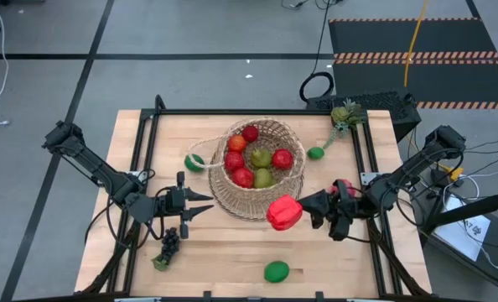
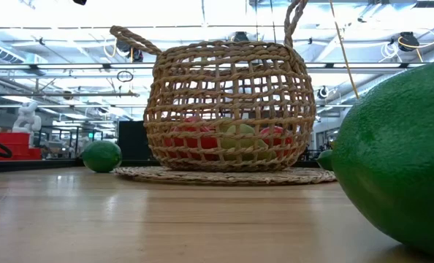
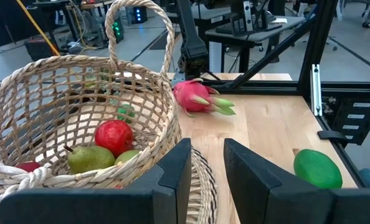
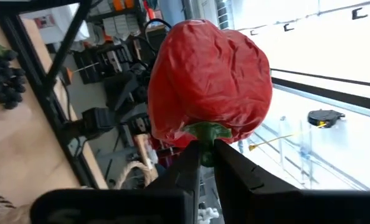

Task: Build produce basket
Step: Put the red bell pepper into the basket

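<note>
- The red pepper [image 1: 283,213] hung in the right pincer [image 1: 309,209], whose fingers were nearly closed on its thin green stem [image 4: 205,134], just off the basket's [image 1: 232,195] rim on the side toward the table's front edge.
- That grip looked slight: held only by the stem, the pepper could swing or slip free and fall to the table short of the basket.
- If the pepper was let go too near the rim, it might catch the weave or the thin handle [image 3: 138,25] and roll out; the basket already held red round fruit [image 1: 282,158] and pears [image 1: 261,158], so a heavy drop might bounce off them.
- The left pincer [image 1: 204,202] waited with its fingers parted and empty, close to the basket's side toward the left edge; a nudge from it could shift the basket.
- Still out on the table: grapes [image 1: 170,243] near the front-left corner, a lime [image 1: 276,271] by the front edge, another [image 1: 315,152] and a dragon fruit [image 1: 344,114] toward the back-right corner, one more lime [image 1: 194,163] beside the basket's far-left side.
- The low view showed neither pincer, and a lime [image 2: 403,164] filled its right side.
- The pepper hung high above the table.
</note>
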Controlling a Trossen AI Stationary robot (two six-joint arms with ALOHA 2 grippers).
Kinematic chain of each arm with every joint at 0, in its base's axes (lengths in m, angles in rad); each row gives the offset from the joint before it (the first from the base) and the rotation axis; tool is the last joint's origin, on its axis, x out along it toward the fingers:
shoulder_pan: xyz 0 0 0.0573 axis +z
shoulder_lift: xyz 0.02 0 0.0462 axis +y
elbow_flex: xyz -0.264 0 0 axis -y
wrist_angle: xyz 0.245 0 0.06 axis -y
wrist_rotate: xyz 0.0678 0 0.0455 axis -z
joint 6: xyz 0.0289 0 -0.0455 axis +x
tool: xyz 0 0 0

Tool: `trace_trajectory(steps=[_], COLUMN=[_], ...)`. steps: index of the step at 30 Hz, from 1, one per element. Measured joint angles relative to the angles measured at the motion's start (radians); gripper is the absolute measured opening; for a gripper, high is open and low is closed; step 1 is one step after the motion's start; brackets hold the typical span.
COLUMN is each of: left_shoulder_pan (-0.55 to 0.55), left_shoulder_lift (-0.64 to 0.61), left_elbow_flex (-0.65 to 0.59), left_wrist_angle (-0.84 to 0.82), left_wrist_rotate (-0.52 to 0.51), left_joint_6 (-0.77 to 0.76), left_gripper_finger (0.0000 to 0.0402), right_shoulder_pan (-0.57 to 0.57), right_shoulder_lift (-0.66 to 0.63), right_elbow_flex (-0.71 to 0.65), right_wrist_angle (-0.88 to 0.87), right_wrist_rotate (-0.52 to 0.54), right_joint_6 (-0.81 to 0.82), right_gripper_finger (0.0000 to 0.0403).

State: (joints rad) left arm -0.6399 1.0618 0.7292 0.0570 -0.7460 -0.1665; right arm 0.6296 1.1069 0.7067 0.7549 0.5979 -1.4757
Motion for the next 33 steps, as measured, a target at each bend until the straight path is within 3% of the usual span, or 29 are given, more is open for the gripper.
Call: trace_trajectory(steps=[7, 19, 28, 33], left_shoulder_pan=[0.000, 0.000, 0.000, 0.000], left_shoulder_lift=[0.000, 0.000, 0.000, 0.000], left_elbow_flex=[0.000, 0.000, 0.000, 0.000], left_wrist_angle=[0.000, 0.000, 0.000, 0.000], left_wrist_rotate=[0.000, 0.000, 0.000, 0.000], left_joint_6=[-0.008, -0.020, -0.021, -0.022], left_gripper_finger=[0.0097, 0.0097, 0.0097, 0.0097], right_shoulder_pan=[0.007, 0.007, 0.007, 0.007], right_shoulder_lift=[0.000, 0.000, 0.000, 0.000], right_elbow_flex=[0.000, 0.000, 0.000, 0.000], right_wrist_angle=[-0.004, -0.004, -0.004, -0.004], right_wrist_rotate=[0.000, -0.001, 0.000, 0.001], right_joint_6=[0.040, 0.397, 0.763, 1.058], right_gripper_finger=[0.0027, 0.0027, 0.0027, 0.0027])
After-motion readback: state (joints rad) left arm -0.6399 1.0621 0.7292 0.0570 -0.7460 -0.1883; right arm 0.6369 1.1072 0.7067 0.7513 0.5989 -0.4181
